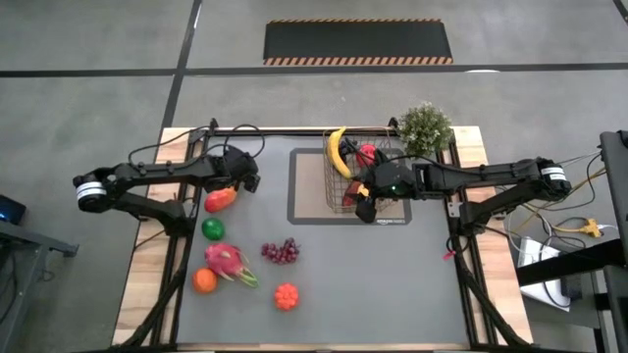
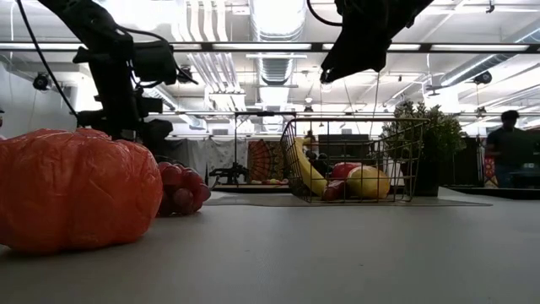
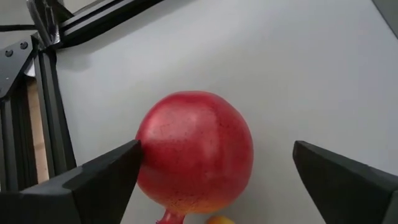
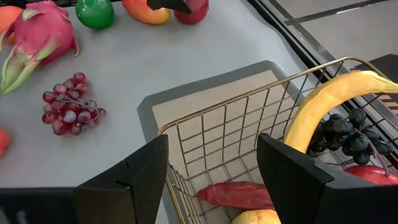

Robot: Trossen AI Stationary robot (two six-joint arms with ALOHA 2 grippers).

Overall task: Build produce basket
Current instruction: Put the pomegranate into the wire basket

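You are at the picking step: your left hand (image 3: pixel 214 180) stands wide open around a red pomegranate-like fruit (image 3: pixel 194 150), well left of the basket (image 1: pixel 365 179). Next you must lower and close on it. Your right hand (image 4: pixel 211 177) waits over the basket, open and empty; banana (image 4: pixel 336 102), dark grapes (image 4: pixel 345 134) and a red fruit (image 4: pixel 236 194) lie inside

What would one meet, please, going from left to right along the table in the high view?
Left gripper over a red-and-yellow mango → bunch of red grapes → yellow banana at the thin wire basket's left side → right gripper → bushy green potted plant.
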